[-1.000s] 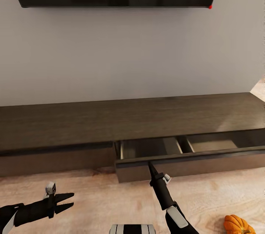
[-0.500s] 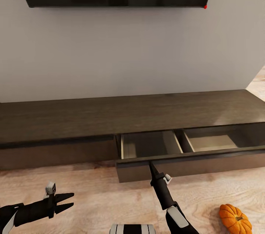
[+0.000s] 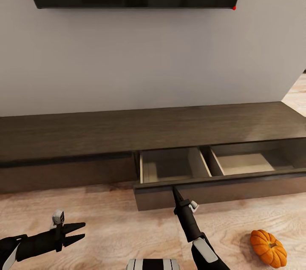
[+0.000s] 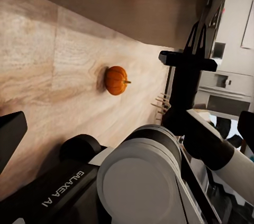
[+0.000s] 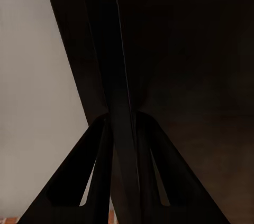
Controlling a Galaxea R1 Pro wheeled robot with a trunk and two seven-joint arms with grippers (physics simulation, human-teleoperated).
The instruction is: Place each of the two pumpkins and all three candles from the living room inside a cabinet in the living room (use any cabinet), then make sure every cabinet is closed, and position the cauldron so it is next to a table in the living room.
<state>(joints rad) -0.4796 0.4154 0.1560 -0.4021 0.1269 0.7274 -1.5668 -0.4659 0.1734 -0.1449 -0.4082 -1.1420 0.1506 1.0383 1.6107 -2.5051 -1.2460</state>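
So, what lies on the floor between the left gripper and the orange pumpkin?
In the head view, the right arm crosses that stretch, reaching to the open drawer front. Otherwise bare wooden floor lies between the left gripper and the pumpkin.

1. Right gripper [image 5: 123,129] jammed right up against a thin dark-brown drawer front edge [image 5: 114,49], one dark finger [image 5: 79,176] on each side of it.
2. Edge pinched in the narrow gap between the fingers.
3. Dark wood panel [image 5: 196,65] on one side, pale grey surface [image 5: 37,108] on the other.
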